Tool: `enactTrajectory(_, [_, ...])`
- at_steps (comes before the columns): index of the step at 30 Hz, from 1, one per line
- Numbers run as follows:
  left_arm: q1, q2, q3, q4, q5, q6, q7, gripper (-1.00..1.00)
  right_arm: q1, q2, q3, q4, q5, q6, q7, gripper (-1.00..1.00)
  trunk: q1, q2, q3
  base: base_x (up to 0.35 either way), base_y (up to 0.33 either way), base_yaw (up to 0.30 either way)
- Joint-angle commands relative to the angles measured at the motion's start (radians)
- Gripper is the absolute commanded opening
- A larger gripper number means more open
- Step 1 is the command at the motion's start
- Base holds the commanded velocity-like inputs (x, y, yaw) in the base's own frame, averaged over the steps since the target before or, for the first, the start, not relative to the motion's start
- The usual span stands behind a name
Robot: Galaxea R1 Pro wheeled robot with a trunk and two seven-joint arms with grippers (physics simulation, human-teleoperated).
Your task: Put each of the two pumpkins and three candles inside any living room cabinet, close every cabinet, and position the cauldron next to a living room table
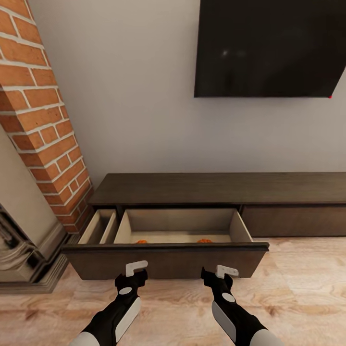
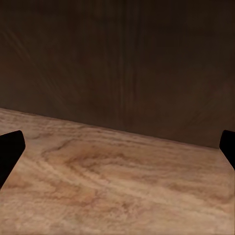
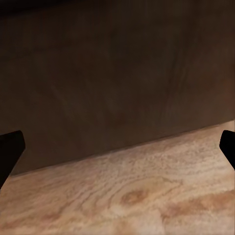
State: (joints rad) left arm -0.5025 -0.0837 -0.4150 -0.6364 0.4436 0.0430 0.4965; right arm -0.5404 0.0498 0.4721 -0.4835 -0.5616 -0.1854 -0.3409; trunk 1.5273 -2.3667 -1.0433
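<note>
Both claws sit low at the near edge of the head view, just before the dark front of the pulled-out drawer. On the left gripper (image 1: 136,267) the two black fingertips (image 2: 10,147) stand far apart at either side of its wrist view, so it is spread wide with nothing between them; the right gripper (image 1: 227,270) shows the same wide spread, its fingertips (image 3: 10,147) apart and empty. Whether either claw touches the drawer front cannot be told.

Largest in the scene is the pale grey wall (image 1: 129,96), carrying a black screen (image 1: 269,48) at upper right. A red brick column (image 1: 43,115) runs down the left side, with a grey stone moulding (image 1: 24,250) at its foot. Pale wood flooring (image 1: 298,288) lies on the near side.

Against the wall stands the cabinet (image 1: 216,188), long, low and dark brown. Its wide left drawer (image 1: 166,262) is pulled out toward the robot, showing a pale wood interior; beside that, further left, is a narrower open compartment (image 1: 98,227). The cabinet's right drawer front (image 1: 293,221) is flush and closed.

Inside the open drawer, close behind its near wall, two pumpkins show as small orange tops: one toward the left (image 1: 141,241), one toward the right (image 1: 204,240), well apart. Most of each is hidden by the drawer front.

Both wrist views look at the dark drawer front above the wood floor.
</note>
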Motion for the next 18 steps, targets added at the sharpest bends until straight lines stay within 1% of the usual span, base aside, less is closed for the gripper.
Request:
enactTrajectory(1, [-0.001,0.001,-0.005,-0.002,0.004,0.005,0.008,1.0,-0.001,-0.001,0.008,0.0,-0.011,-0.006,-0.006,1.0,0.0,0.0,-0.001,0.047,0.0,0.0])
enactTrajectory(5, [-0.001,0.001,-0.005,-0.002,0.004,0.005,0.008,1.0,-0.001,-0.001,0.008,0.0,-0.011,-0.006,-0.006,1.0,0.0,0.0,-0.001,0.079,0.0,0.0])
enactTrajectory(18, [-0.001,0.001,-0.005,-0.002,0.004,0.005,0.008,1.0,-0.001,-0.001,0.008,0.0,-0.011,-0.006,-0.006,1.0,0.0,0.0,-0.001,0.152,0.0,0.0])
